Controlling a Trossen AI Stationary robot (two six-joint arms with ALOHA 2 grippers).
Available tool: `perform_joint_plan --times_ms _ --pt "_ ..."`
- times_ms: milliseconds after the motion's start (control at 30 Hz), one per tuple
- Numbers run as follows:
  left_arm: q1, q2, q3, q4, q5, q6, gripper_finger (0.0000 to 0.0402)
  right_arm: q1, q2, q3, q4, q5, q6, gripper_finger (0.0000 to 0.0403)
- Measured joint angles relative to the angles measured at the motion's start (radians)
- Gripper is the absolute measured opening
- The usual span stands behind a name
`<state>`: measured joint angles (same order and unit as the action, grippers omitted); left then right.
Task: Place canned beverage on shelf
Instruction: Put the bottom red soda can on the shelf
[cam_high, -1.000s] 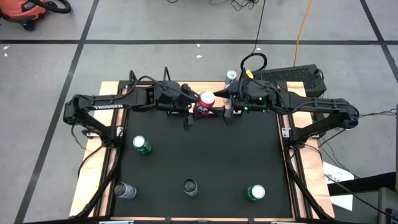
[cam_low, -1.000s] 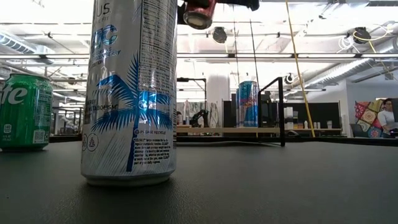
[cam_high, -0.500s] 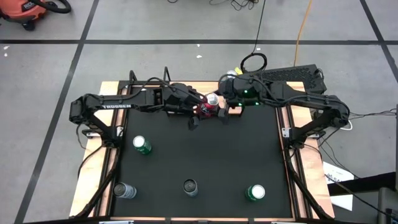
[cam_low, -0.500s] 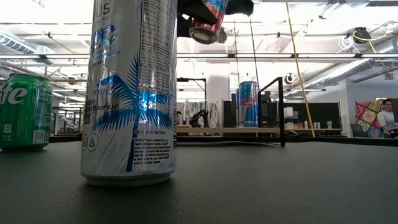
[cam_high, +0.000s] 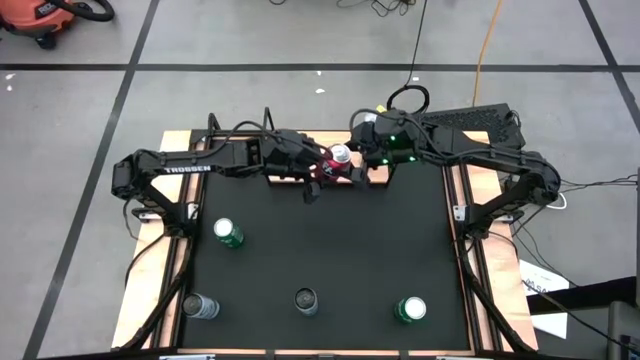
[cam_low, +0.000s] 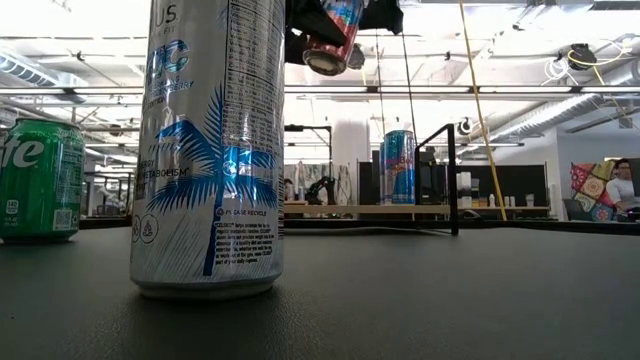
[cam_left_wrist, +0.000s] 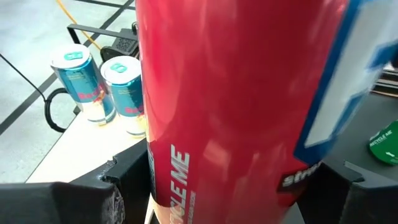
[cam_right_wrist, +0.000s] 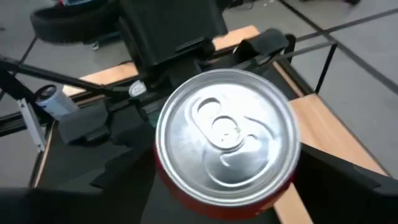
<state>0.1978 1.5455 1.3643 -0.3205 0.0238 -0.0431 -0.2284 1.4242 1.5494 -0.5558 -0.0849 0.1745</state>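
Observation:
A red can (cam_high: 341, 157) is held high above the black tabletop near its far edge. It is tilted in the low view (cam_low: 333, 38). My left gripper (cam_high: 318, 178) and my right gripper (cam_high: 362, 170) are both shut on it from opposite sides. The shelf (cam_low: 400, 209), a light-wood board with a black rod upright (cam_low: 452, 178), stands beyond them. A blue can (cam_low: 398, 165) stands on it. The left wrist view shows two blue cans (cam_left_wrist: 78, 79) (cam_left_wrist: 125, 93) standing on the board (cam_left_wrist: 74, 155). My left gripper pinches the red can's side wall (cam_left_wrist: 163, 186) between its two fingers (cam_left_wrist: 124, 186), which lie across the can and come from the table's left. The can is clear of the table and tilted. My right gripper has its fingers (cam_right_wrist: 127, 177) on either side of the can just below the silver top (cam_right_wrist: 227, 130), pinching the wall near the top end. It comes from the table's right, looking onto the lid.
Several cans stand on the near half of the table: a green one (cam_high: 228, 233), a silver one (cam_high: 200, 306), a dark one (cam_high: 305, 300) and a green one (cam_high: 411, 310). A tall white and blue can (cam_low: 210, 150) stands close in the low view.
The red can has gone a little toward the table's right and far edges and has tipped further over. My left gripper has reached with it toward the right. My right arm has drawn toward the far edge and turned at the can's top.

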Motion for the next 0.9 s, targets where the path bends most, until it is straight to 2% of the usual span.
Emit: perform_joint_plan --times_ms 200,367,600,733,900 --pt "0.002 0.000 0.000 -0.002 -0.002 -0.003 0.0293 -0.013 0.001 0.000 0.004 -0.022 -0.005 0.0273" --pt "0.019 0.000 0.001 -0.006 -0.030 0.000 0.0302 -0.045 0.002 0.000 0.005 -0.030 -0.021 0.0273" --pt "0.102 -0.041 0.003 -0.076 -0.077 -0.038 0.0370 -0.161 0.017 -0.001 -0.016 0.015 -0.083 0.0276" --pt "0.128 -0.042 0.003 -0.127 -0.065 -0.062 0.0394 -0.262 0.083 -0.001 -0.003 0.004 -0.157 0.0277" --pt "0.142 -0.042 0.003 -0.161 -0.063 -0.065 0.0396 -0.344 0.191 -0.002 0.058 -0.017 -0.233 0.0277"
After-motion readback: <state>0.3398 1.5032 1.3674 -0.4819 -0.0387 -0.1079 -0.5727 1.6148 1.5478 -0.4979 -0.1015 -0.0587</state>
